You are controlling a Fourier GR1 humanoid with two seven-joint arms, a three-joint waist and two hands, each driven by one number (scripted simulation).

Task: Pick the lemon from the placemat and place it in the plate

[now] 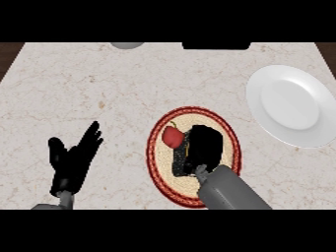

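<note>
Marble-patterned stone, pale beige with faint veining, covers the kitchen counter, with dark wood showing past its far left and right corners. Low at the left, the robot's left hand rests above the bare counter, fingers straight and spread, pointing up and away. To its right lies a round woven placemat with a cream centre and a dark red rim. The right hand hangs over the middle of that mat at the end of its grey forearm, its black mass turned downward; whether its fingers are curled or straight cannot be made out. Just beside that hand, on its left and touching its edge, sits a small red pepper, not the task's lemon, on the placemat. Well off to the right hand's right and farther up the counter stands a plain white plate. Along the counter's far edge, a grey rounded shape and a black block are cut off.
</note>
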